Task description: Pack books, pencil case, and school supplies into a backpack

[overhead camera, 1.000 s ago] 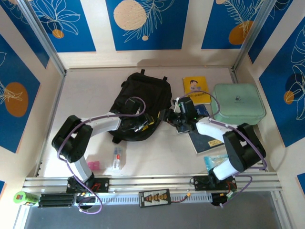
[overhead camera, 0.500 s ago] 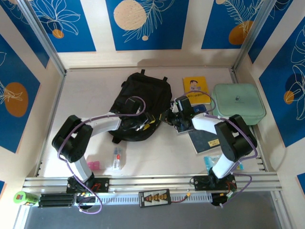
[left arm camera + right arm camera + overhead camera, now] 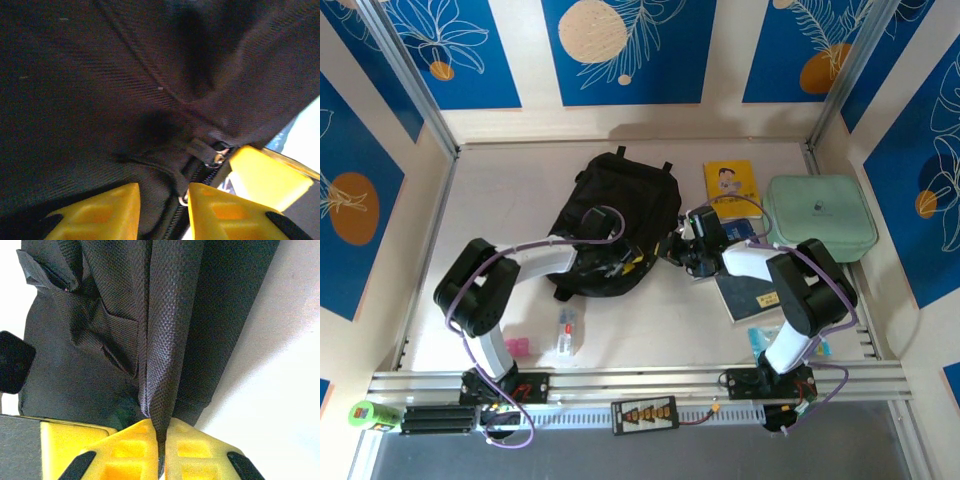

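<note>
The black backpack [image 3: 618, 212] lies in the middle of the table. My left gripper [image 3: 620, 264] is at its near edge. In the left wrist view, my left gripper [image 3: 164, 194] is open over the backpack fabric [image 3: 160, 170] beside the zip [image 3: 199, 172]. My right gripper [image 3: 678, 250] is at the backpack's right side, and in the right wrist view it [image 3: 159, 434] is shut on a thin ridge of the backpack [image 3: 165, 340]. A yellow book [image 3: 731, 186] lies behind the right arm. A dark blue book [image 3: 752, 292] lies partly under it.
A mint-green rounded case [image 3: 820, 217] sits at the right. A small clear item [image 3: 565, 332] and a pink item [image 3: 516, 346] lie near the front left. A teal packet [image 3: 760, 340] lies by the right arm's base. Walls stand on three sides.
My right gripper has moved slightly left to the backpack's side and shut on its fabric. The left jaws are open by the zip.
</note>
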Available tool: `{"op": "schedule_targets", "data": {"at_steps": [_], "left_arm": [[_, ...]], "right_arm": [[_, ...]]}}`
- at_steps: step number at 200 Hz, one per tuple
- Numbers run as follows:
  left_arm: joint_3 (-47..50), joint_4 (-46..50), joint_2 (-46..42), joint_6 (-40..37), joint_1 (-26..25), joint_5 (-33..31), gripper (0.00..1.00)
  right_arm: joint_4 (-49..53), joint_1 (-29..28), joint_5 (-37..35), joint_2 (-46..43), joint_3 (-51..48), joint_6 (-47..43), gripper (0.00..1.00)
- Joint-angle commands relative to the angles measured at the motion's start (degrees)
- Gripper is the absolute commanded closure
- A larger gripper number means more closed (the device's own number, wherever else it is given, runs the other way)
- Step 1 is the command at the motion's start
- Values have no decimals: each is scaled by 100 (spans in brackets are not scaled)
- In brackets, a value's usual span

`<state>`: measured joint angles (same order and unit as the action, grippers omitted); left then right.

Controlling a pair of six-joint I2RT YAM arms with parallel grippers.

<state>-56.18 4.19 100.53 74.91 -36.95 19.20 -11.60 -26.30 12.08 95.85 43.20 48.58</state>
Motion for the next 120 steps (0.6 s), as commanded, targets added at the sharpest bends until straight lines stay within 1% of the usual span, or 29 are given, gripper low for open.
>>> {"op": "schedule_targets", "data": {"at_steps": [1, 36, 74, 120], "left_arm": [[-177, 628, -211, -95, -112, -321, 69], [-365, 490, -11, -158, -149, -136, 69], [-462, 323, 185, -91, -172, 46, 67], [-639, 908, 165, -231, -199, -196, 65]], "right_arm": [[140, -72, 54, 117, -158, 55, 90], [105, -86, 58, 126, -154, 63, 91], [100, -103, 64, 144, -137, 72, 91], [94, -121, 49, 144, -118, 108, 91]]}}
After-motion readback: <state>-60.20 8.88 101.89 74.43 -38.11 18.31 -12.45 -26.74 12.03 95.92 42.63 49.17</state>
